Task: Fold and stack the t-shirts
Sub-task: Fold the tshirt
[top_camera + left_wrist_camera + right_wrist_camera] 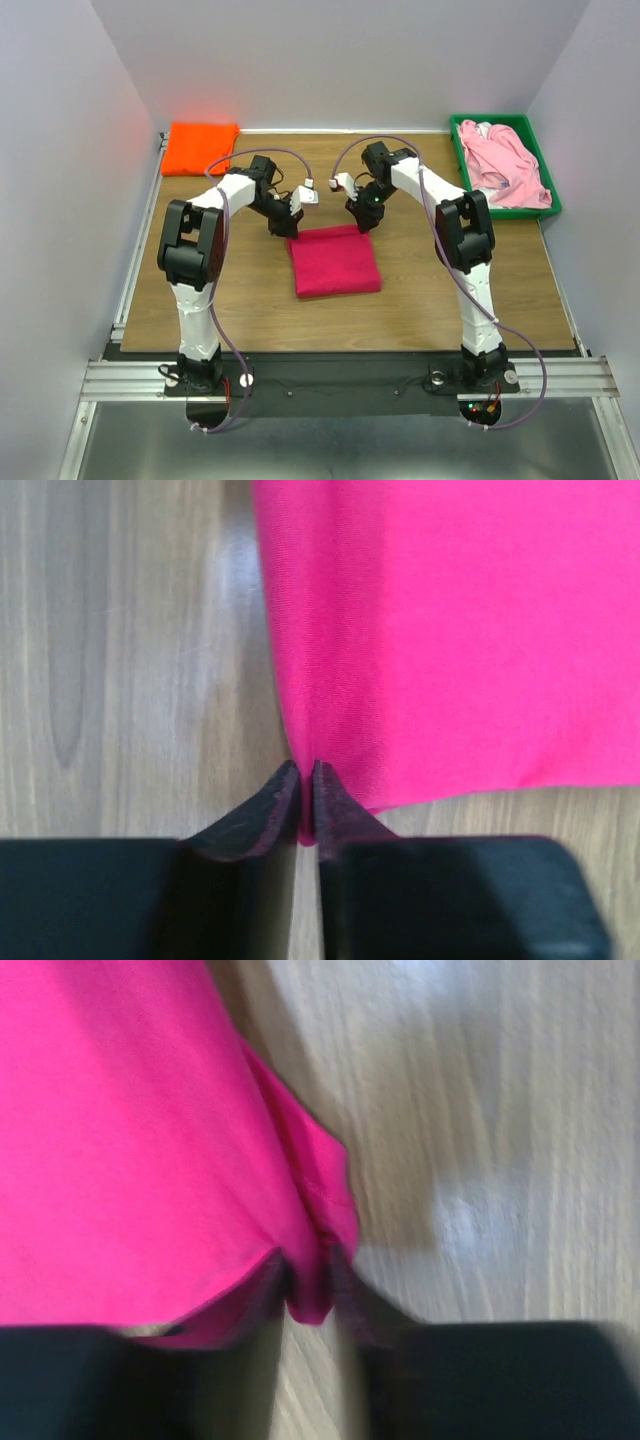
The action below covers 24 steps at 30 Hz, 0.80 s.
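Left gripper (pixel 307 772) pinches the folded crimson-magenta t-shirt (pixel 335 262) mid-table, jaws nearly together; right gripper (pixel 310 1290) has its other far corner, tightness blurred. Beyond it to the left lies a folded orange t-shirt (pixel 200 147); beyond it to the right, a crumpled pale pink t-shirt (pixel 505 165) in a green tray (pixel 500 117). Stacking seems not yet begun

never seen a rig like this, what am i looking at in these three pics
Two robot arms are bolted at the near edge of a table. The wide picture is from a fixed camera above and behind them; each close-up is from a camera on one wrist. A folded crimson-magenta t-shirt lies mid-table, a folded orange t-shirt at the far left corner, a crumpled pale pink t-shirt in a green tray far right. The left gripper pinches one far corner of the crimson shirt. The right gripper straddles the other corner, but that blurred view leaves its grip unclear.
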{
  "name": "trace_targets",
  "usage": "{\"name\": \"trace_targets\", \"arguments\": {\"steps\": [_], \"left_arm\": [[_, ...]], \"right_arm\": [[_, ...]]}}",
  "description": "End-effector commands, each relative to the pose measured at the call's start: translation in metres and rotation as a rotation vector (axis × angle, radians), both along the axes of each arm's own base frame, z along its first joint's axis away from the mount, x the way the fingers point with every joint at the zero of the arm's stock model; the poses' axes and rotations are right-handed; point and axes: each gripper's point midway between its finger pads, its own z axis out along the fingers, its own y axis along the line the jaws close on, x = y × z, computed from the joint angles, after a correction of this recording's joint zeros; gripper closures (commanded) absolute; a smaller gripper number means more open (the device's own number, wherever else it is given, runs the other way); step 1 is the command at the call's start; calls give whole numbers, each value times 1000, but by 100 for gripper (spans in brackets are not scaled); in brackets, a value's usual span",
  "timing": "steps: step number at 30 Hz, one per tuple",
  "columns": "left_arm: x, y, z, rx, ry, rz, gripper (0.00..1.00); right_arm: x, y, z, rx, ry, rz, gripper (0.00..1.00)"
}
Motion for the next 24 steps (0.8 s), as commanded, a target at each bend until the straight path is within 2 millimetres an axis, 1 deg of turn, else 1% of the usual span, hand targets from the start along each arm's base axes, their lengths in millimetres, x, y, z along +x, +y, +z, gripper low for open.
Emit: {"name": "trace_targets", "arguments": {"steps": [1,2,3,4,5,6,7,8,9,10,11,12,13,14,15,16,17,18,19,20,22,23,24], "left_arm": [[22,9,25,5,-4,104,73],[28,7,41,-16,-30,112,71],[32,8,50,-33,-40,134,71],[38,14,63,-64,-28,195,69],[44,17,76,-98,-34,228,64],[52,15,102,-164,-76,259,62],[56,16,114,-201,-78,298,61],[56,21,126,-242,-38,371,60],[50,17,143,-295,-60,371,59],[43,13,149,-319,-53,376,59],[27,8,155,-370,-17,396,59],[18,4,155,-391,4,402,60],[9,-1,154,-412,36,412,60],[2,-5,151,-426,64,426,60],[-13,-15,143,-452,126,443,60],[-20,-18,139,-465,159,452,61],[-19,-24,139,-496,149,447,61],[-31,-28,123,-493,220,456,61],[-33,-32,120,-504,258,469,62],[-33,-35,108,-502,285,475,62],[-31,-38,96,-494,339,503,64],[-23,-40,82,-488,361,525,65],[-19,-40,74,-483,376,533,65]], "right_arm": [[18,-5,13,14,-21,-102,60],[26,-5,30,51,-31,-150,56],[31,-6,40,68,-39,-174,54],[36,-7,53,86,-57,-197,51],[43,-14,63,103,-71,-231,50],[50,-14,81,138,-81,-278,48],[51,-15,100,186,-86,-302,47],[55,-22,111,211,-86,-338,47],[50,-23,128,245,-70,-381,47],[43,-21,136,288,-38,-384,48],[36,-18,142,316,-9,-401,50],[21,-16,132,327,61,-414,51],[5,-7,146,400,113,-398,53],[-4,-2,146,434,164,-404,54],[-10,6,148,476,219,-427,54],[-27,12,137,506,327,-429,55],[-28,19,136,536,343,-422,55],[-32,23,132,545,396,-443,55],[-38,26,123,552,445,-450,55],[-33,31,116,564,462,-466,55],[-28,33,104,569,487,-493,55],[-19,36,99,581,461,-495,55],[-14,37,86,568,489,-529,56]]}}
